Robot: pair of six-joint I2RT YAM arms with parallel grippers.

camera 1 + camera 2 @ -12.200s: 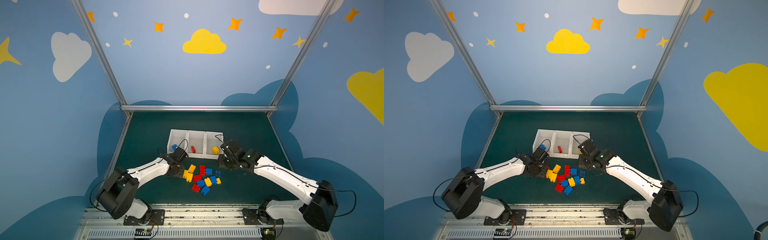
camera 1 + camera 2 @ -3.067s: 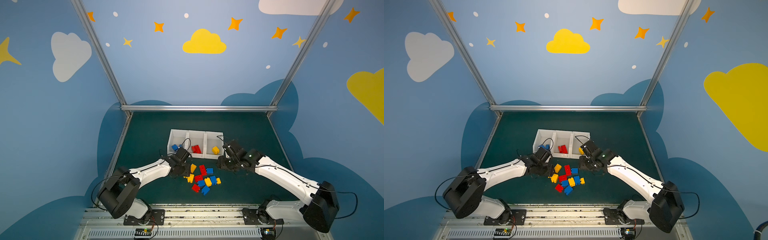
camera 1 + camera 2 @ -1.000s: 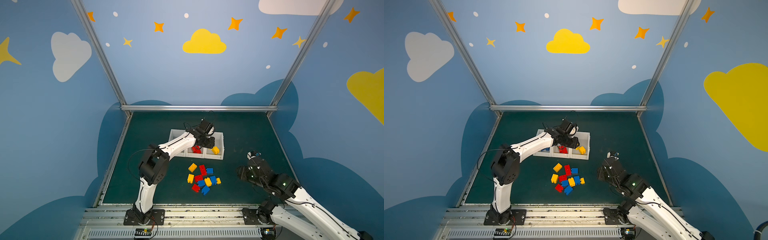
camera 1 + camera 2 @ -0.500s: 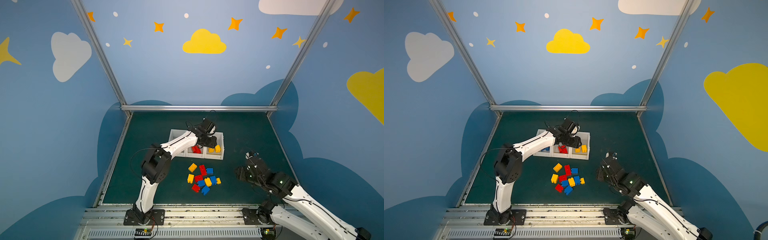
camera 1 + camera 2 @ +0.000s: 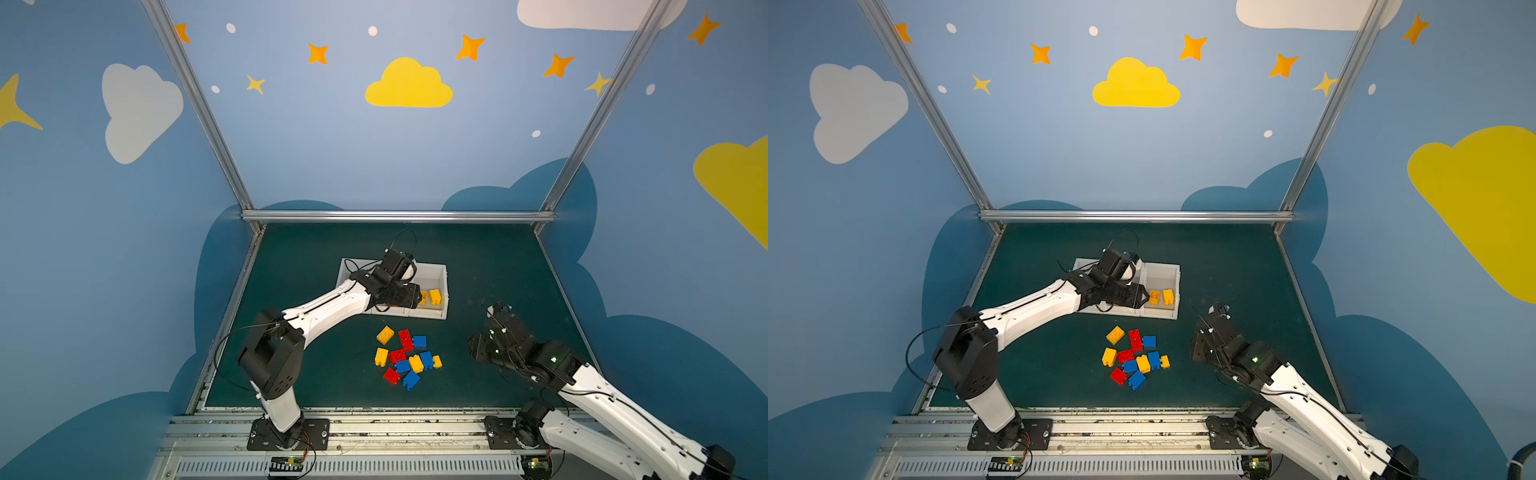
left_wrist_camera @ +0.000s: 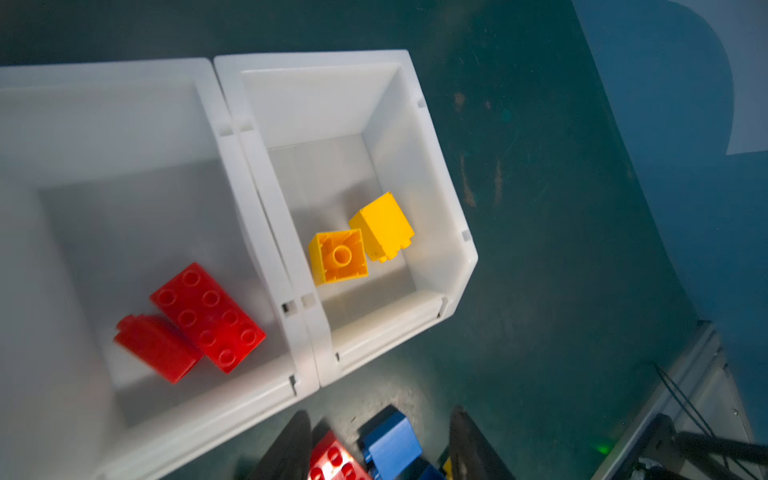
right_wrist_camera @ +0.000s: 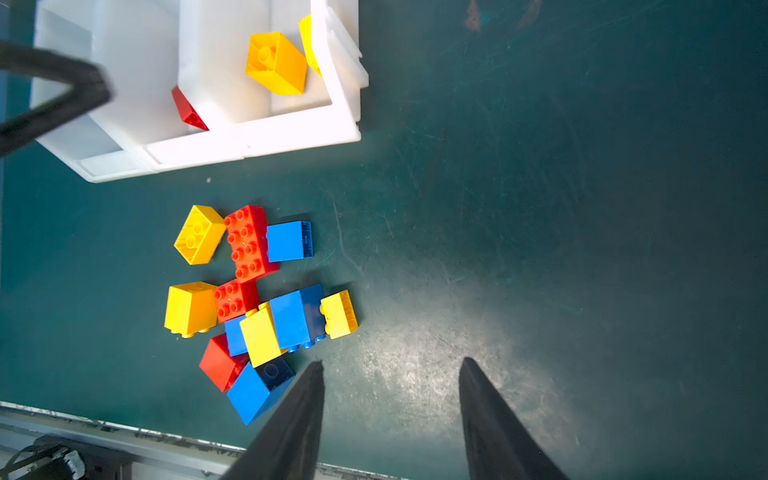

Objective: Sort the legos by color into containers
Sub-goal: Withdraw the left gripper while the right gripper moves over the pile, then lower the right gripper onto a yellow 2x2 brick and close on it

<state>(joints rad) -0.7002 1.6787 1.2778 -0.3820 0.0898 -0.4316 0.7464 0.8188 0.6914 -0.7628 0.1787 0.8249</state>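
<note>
Left wrist view alone shows both red legos (image 6: 195,320) in the containers' (image 6: 270,199) middle bin, two yellow legos (image 6: 361,245) next door; left gripper (image 6: 381,411), right gripper (image 7: 391,361) part-open, empty.

No writing, label, brand or number is legible on the studded plastic bricks (image 5: 415,363), white plastic bins (image 5: 430,312) or blue painted walls (image 5: 374,158).

The left arm (image 5: 332,305) hides most of two containers (image 5: 428,313) in both top views.
</note>
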